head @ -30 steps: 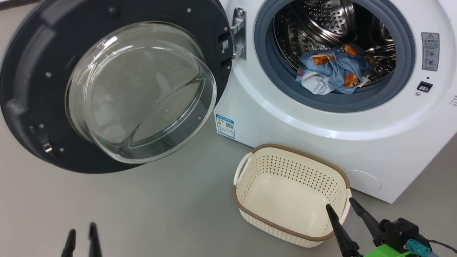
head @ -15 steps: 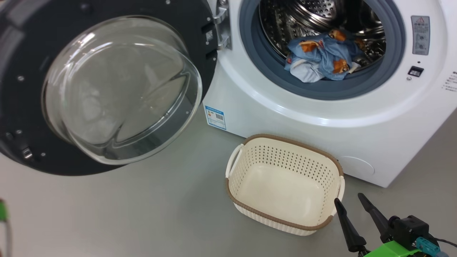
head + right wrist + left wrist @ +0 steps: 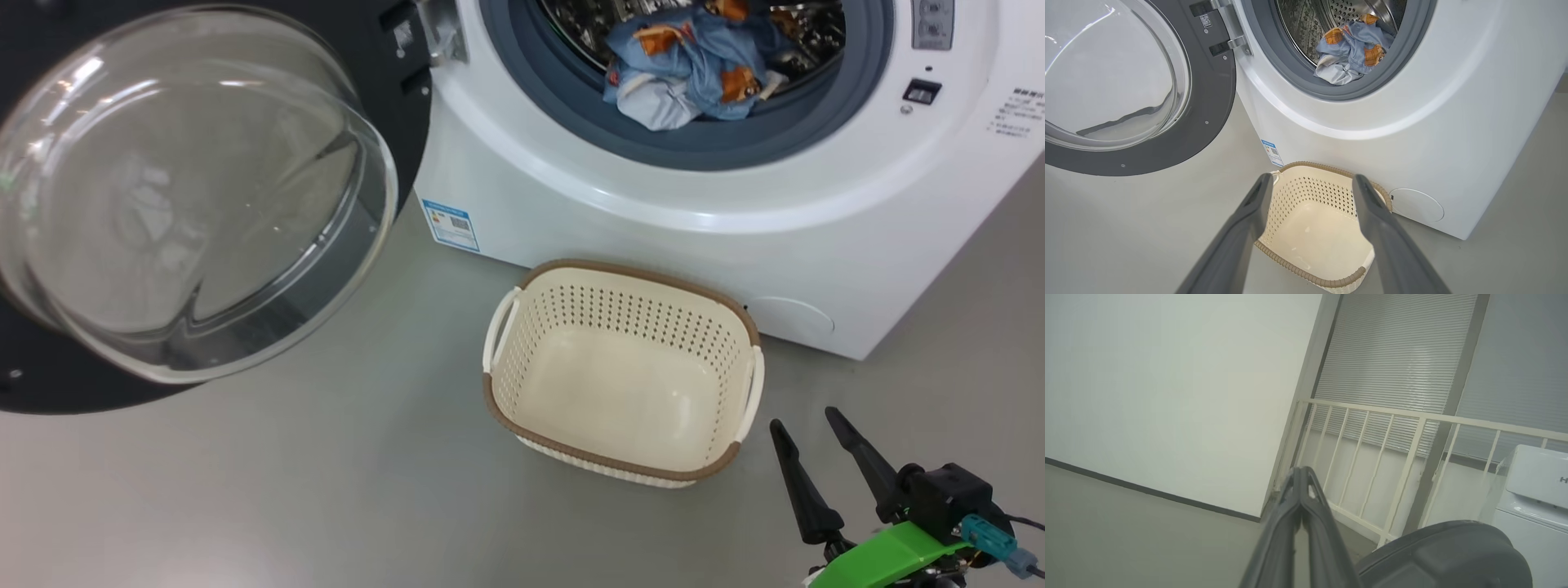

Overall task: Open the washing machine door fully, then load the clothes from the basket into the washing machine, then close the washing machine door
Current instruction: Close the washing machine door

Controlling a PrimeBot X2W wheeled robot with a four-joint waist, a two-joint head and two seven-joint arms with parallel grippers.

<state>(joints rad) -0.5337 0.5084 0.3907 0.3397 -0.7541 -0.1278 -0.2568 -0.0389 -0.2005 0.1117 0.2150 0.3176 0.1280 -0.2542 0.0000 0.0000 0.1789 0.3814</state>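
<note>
Left end effector just clamped shut, empty, pointing at the wall past the door. Right end effector wide open, empty, beside the basket. Basket bare; clothes in the washing machine drum. Loading looks done; the wide-open door needs closing next.

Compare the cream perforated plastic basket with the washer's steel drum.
The cream perforated plastic basket is empty; the steel drum holds the light blue printed clothes. The basket stands on the grey floor, opening upward; the drum opens forward inside the white washing machine. Both have perforated walls.
</note>
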